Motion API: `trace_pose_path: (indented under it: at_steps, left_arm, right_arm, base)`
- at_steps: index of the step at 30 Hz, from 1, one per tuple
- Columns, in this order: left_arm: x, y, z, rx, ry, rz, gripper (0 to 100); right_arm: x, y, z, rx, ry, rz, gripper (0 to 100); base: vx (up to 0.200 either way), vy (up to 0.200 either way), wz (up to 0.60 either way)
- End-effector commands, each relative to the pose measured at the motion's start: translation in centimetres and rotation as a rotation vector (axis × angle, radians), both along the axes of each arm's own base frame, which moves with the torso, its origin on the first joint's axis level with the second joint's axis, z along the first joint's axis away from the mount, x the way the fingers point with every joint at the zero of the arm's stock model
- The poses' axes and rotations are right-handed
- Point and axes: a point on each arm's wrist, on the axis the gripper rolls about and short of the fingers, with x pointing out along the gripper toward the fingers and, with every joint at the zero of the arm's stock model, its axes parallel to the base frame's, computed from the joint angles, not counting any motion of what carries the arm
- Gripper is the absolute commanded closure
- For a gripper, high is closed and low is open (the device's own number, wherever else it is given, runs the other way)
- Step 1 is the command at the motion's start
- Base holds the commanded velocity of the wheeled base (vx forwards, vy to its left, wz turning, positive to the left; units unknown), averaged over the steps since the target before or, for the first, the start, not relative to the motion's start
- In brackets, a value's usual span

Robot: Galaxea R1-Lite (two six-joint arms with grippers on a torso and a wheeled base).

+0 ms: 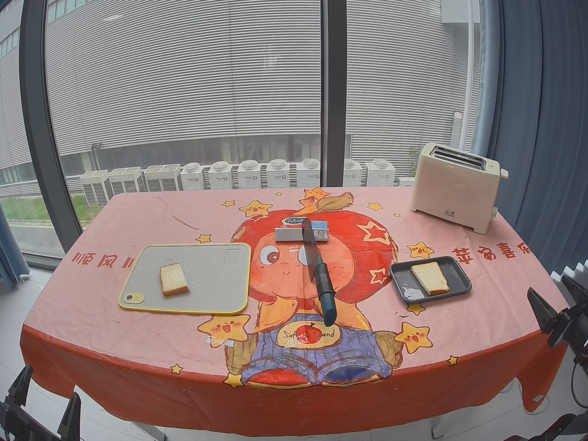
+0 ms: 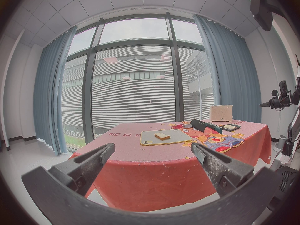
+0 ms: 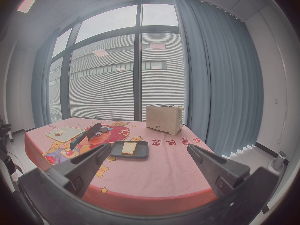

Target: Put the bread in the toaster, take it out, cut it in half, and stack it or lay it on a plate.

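Apparently both the left gripper (image 2: 152,150) and the right gripper (image 3: 149,148) wait released before the table. One bread slice (image 1: 174,278) lies on the cutting board (image 1: 211,292) at centre left, a second slice (image 1: 430,277) in the plate (image 1: 401,275) at right. The knife (image 1: 318,264) leans on a block (image 1: 288,234), probably for easy grasping.

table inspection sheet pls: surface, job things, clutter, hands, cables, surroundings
surface: printed red cloth covering the table
job's things: bread slice on cutting board at left; second slice in dark tray at right; knife in the middle, blade on small block; toaster at far right corner
clutter: nothing seen
hands: left hand and right hand open, short of the near edge
cables: nothing seen on the cloth
surroundings: window behind, blue curtain at right
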Motion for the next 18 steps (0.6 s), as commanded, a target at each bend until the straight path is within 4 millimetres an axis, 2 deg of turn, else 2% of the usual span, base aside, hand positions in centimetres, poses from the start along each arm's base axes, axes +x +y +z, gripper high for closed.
trace_pose_path:
  at_steps: [1, 18]
  left_arm:
    - [0.0, 0.0, -0.5, 0.0, 0.0, -0.001, 0]
    - [0.0, 0.0, -0.5, 0.0, 0.0, -0.001, 0]
  right_arm:
    - [-1.7, 0.0, 0.3, 0.006, -0.055, 0.021, 0]
    - [-4.9, -0.4, -1.0, 0.004, -0.032, 0.025, 0]
  base:
    - [0.0, 0.0, 0.0]
    - [0.0, 0.0, 0.0]
